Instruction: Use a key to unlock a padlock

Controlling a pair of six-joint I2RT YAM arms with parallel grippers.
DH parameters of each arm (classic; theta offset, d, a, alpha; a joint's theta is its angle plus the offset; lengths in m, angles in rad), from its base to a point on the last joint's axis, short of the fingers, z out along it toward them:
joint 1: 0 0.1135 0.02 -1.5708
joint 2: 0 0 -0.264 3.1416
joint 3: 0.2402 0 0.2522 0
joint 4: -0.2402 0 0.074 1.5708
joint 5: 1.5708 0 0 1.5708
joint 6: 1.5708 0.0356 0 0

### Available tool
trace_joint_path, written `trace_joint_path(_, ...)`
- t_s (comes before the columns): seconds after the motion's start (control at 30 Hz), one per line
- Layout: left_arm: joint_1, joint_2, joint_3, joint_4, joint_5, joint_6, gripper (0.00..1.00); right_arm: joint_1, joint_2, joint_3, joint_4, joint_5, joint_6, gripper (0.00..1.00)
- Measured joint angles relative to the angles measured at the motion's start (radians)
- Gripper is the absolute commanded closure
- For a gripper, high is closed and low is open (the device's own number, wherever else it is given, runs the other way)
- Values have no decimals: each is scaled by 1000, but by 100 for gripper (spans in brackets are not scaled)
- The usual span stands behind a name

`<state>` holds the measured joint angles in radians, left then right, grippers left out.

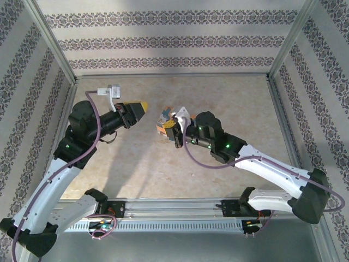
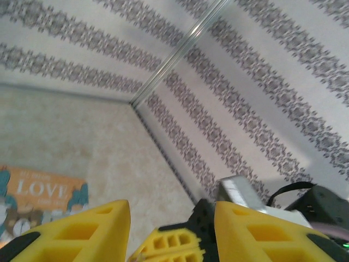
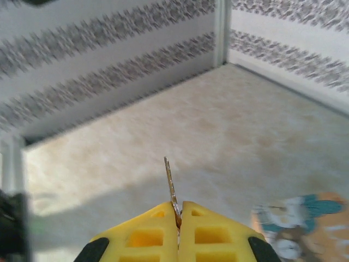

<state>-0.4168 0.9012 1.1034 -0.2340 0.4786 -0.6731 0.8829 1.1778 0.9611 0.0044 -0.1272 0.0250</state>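
Right end effector [image 3: 179,212] clamped on the key [image 3: 170,183], blade protruding past the tips. Left end effector [image 2: 172,218] jaws apart, near LOVE box [image 2: 38,191].

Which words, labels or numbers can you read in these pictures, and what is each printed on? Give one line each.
"LOVE": white capitals on the orange box.
Smaller print around it on the box: too blurred to read.
On the key: seen edge-on, no marks can be read.
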Motion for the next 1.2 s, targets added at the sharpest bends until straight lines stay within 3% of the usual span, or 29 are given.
trace_joint_path(0.27,0,38,8,-167,3,-98,57,102,1,53,-159,319,-390,100)
trace_joint_path(0.53,-30,66,-68,-139,14,-293,60,156,59,97,-181,457,-679,100)
trace_joint_path(0.83,-56,66,-186,-24,-31,-511,61,179,132,113,-174,513,-792,100)
trace_joint_path(1.2,-73,55,-330,153,-127,-762,64,193,150,130,-115,524,-819,100)
